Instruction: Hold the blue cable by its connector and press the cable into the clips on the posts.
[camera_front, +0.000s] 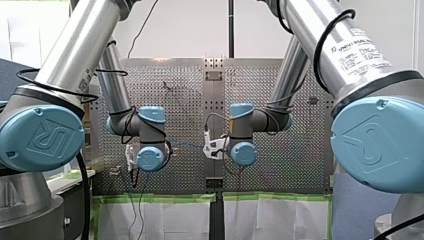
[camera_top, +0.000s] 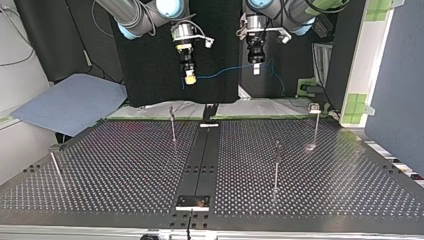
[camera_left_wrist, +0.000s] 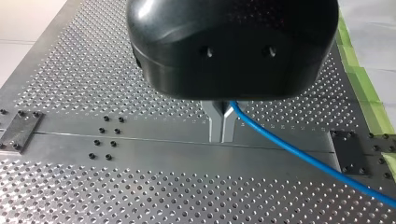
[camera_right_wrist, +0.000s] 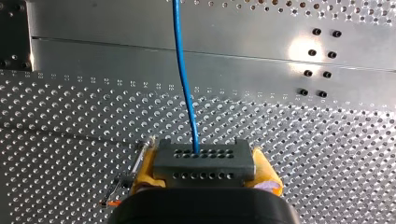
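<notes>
Both grippers hang high above the perforated table (camera_top: 125, 165), with the blue cable (camera_top: 225, 71) strung between them. My right gripper (camera_right_wrist: 204, 175) has its yellow pads (camera_right_wrist: 144, 170) shut on the grey connector (camera_right_wrist: 204, 161), and the cable (camera_right_wrist: 183, 74) runs out ahead of it. It shows in the top view (camera_top: 190, 76) left of the middle. My left gripper (camera_left_wrist: 222, 126) has its metal fingers shut on the cable (camera_left_wrist: 299, 151), which trails off to one side; in the top view (camera_top: 256, 66) it is further right. Beyond it the cable's loose end droops.
Thin posts stand on the table in the top view: one (camera_top: 173, 125) left of the centre rail, one (camera_top: 276, 167) right of it, one (camera_top: 316, 125) at the far right, and a leaning one (camera_top: 55, 167) at the left edge. A dark centre rail (camera_top: 200, 160) divides the plate.
</notes>
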